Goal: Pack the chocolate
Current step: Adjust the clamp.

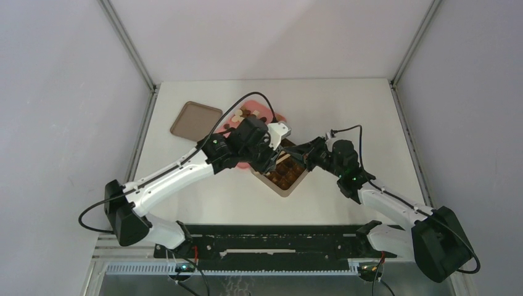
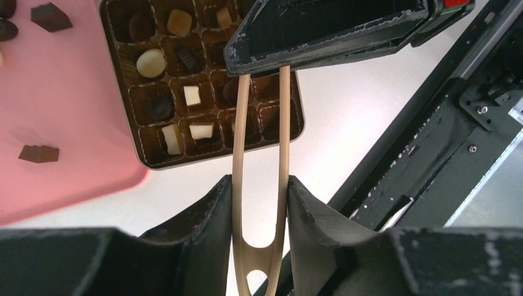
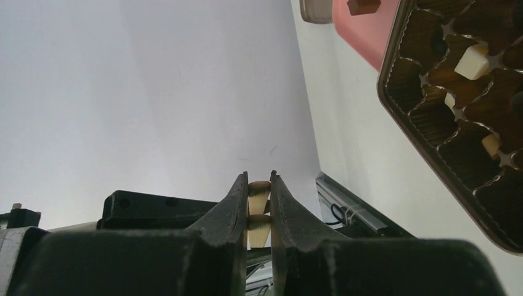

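Left gripper clamped on wooden tongs near joined end. Right gripper pinched tight on tongs' 2 tips. Tongs span between both grippers, over corner of tin. Chocolate: dark, brown and cream pieces in tin's compartments, some compartments bare. More loose pieces on pink tray just beside tin. Both on white tabletop. Brown lid lies apart, far left.
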`<state>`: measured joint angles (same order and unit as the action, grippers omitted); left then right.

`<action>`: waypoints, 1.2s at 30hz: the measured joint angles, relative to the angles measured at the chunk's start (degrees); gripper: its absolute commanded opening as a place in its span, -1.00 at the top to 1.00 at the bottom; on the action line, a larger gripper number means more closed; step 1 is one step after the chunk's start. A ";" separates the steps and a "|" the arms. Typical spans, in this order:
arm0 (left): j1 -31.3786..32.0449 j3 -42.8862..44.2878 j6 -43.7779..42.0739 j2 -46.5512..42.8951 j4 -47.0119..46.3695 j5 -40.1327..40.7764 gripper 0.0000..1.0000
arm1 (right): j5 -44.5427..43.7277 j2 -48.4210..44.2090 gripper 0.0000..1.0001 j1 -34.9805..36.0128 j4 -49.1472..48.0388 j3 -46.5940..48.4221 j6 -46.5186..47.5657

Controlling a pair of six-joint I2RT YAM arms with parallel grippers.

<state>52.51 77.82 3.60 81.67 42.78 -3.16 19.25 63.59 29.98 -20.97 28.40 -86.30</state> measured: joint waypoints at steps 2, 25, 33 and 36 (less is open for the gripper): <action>0.00 -1.73 0.04 -1.38 -2.16 0.35 0.14 | 0.15 0.00 1.00 -0.02 -0.55 -0.17 -0.81; 0.20 -12.72 1.95 -9.75 -16.98 0.68 0.27 | 1.22 -0.28 1.00 0.04 -2.71 -0.39 -4.28; 0.13 -14.60 2.01 -11.85 -19.08 -0.11 0.43 | 2.51 -0.28 0.81 0.00 -3.56 -0.39 -4.35; 0.13 -14.64 2.25 -11.91 -19.15 0.15 0.47 | 2.71 -0.33 0.36 -0.20 -3.69 -0.39 -4.07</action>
<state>52.64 63.18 5.85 69.76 23.64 -3.01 21.96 63.26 29.78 -24.67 28.01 -90.37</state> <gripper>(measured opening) 0.361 0.207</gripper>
